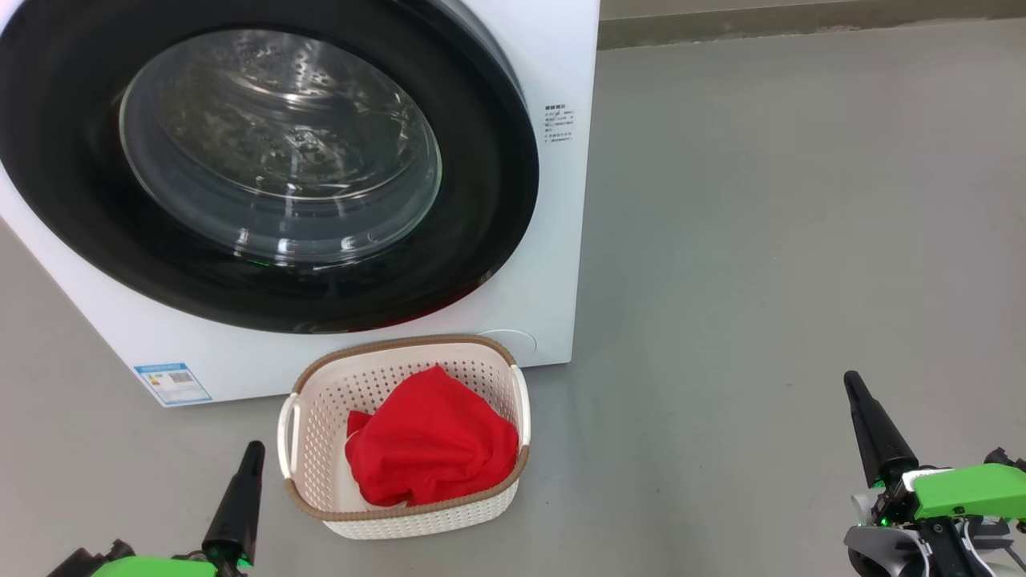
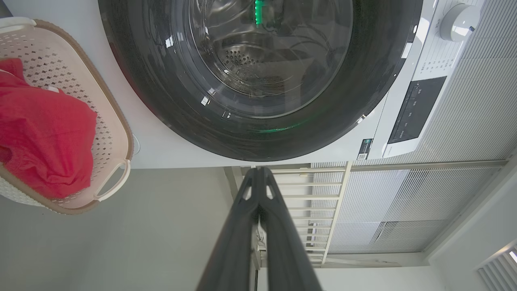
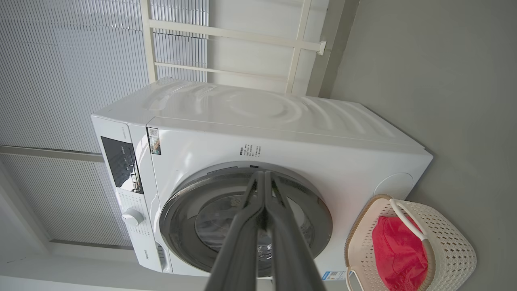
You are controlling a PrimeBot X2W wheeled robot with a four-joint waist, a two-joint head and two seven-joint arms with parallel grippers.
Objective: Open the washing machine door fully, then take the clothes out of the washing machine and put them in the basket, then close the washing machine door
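Note:
The white washing machine stands ahead with its black-rimmed round door shut flat against its front; the steel drum shows through the glass. On the floor just in front sits the cream basket, holding the red clothes. My left gripper is shut and empty, low at the basket's left. My right gripper is shut and empty, well right of the basket. The door, basket and clothes appear in the left wrist view; the door and basket in the right wrist view.
Grey floor spreads open to the machine's right. A wall base runs along the far edge. White slatted blinds and a railing stand behind the machine. Its control panel and dial are on its upper front.

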